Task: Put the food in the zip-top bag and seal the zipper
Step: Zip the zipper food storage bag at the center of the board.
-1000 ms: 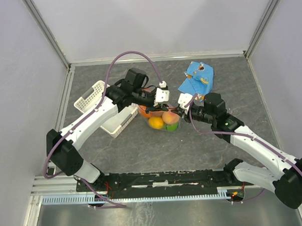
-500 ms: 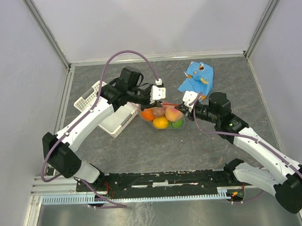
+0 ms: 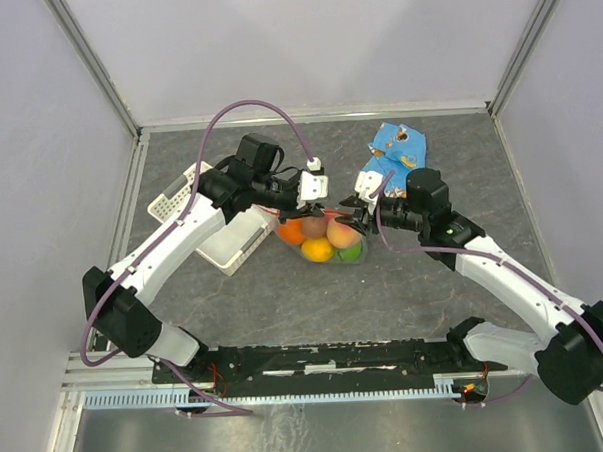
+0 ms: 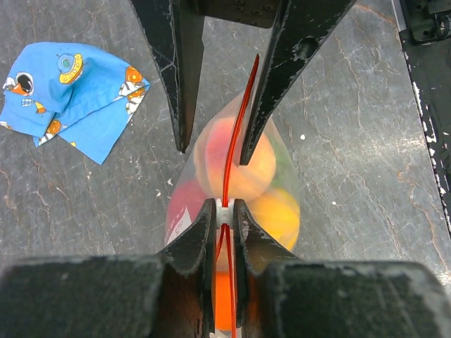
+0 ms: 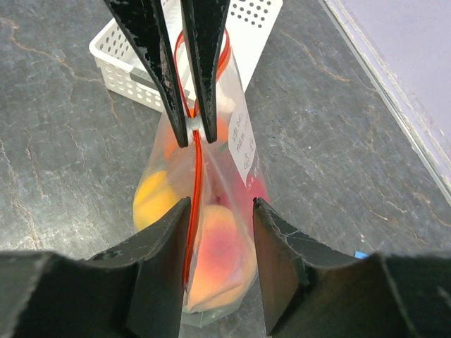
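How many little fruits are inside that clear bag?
5 show from above: orange fruit at left, pink-red fruit beside it, peach fruit at right, yellow-orange fruit in front, green fruit front right. More may be hidden.

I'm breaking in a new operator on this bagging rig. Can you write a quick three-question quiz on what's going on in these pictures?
1. Which tool pinches the zipper?
2. Where is the food? A: inside the bag. B: in the basket. C: on the packet.
3. True or false: the right tool is shut on the bag.

Key:
1. The left tool.
2. A.
3. False: its jaws stand open on either side of the bag.
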Robot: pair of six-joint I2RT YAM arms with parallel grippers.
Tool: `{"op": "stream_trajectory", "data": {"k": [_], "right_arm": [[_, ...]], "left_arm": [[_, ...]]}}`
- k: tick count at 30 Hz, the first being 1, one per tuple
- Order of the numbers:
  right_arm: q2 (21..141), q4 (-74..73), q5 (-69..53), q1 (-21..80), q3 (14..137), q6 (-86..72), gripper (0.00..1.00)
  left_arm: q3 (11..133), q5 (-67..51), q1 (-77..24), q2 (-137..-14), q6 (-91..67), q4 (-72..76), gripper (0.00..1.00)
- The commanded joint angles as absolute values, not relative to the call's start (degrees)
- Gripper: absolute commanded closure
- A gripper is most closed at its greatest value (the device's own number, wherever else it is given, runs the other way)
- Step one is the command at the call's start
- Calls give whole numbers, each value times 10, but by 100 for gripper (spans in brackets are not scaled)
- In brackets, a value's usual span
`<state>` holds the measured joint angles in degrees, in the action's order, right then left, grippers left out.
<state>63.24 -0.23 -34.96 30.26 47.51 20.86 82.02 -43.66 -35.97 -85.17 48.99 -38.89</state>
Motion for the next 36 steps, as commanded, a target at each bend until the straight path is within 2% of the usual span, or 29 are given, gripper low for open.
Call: {"op": "stream_trajectory", "data": {"k": [1,4,8,9,18,36], "right_arm": [[652,46,-384,302,513,196,55],[654,48,-370,301,513,192,64],[645,28,-334,301,513,203,93],[641,24,-325,301,513,205,97],[608,28,-199,293,491,206,98],[579,66,-64,232,459,161,98]], "left_arm": [[847,-467,-363,-838,498,-368,97],[844,-454,-363,-837,491,-368,97],[831,-424,-363,-826,484,-367,97],[827,-416,-363,-823,482,-368,97],[797,-345,-358,-807,452,-370,97],[769,-323,-312,-805,439,-374,97]]}}
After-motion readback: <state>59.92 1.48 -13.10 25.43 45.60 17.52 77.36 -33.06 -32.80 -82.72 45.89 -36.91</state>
